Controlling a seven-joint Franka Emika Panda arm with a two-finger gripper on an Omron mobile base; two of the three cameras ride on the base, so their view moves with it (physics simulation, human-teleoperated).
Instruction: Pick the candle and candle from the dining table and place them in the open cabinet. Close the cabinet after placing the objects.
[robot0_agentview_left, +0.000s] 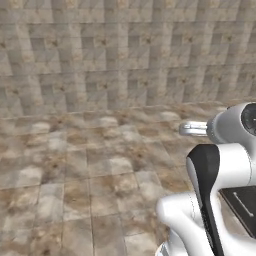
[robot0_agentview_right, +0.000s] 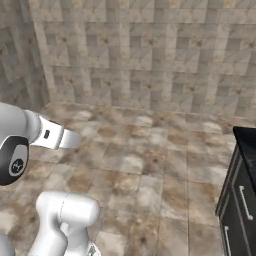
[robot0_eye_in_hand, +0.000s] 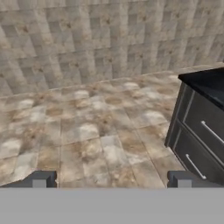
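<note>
Floor: brown-and-cream stone tiles run to a tiled wall of the same mottled stone across 12 o'clock in all three views.
Drawer unit: a dark unit with a glossy black top stands at 3 o'clock in the hand view, two drawer fronts with slim pale bar handles; its corner shows at 4 o'clock in the right base view.
Arm: the white arm with dark joints rises at 4 to 5 o'clock in the left base view and at 8 o'clock in the right base view.
Gripper: the gripper has its two dark finger tips at 6 o'clock in the hand view, set far apart, as wide as they go, with bare floor between them and nothing held.
Task things: neither candle, the dining table nor the cabinet can be placed from these pictures.
Progress: judged from this, nothing is done; both candles are yet to be found, picked up and put on the shelf, and the door shut after.
Next move: likely driving or turning the base toward the table.
Writing: no brand, label or readable lettering anywhere.
</note>
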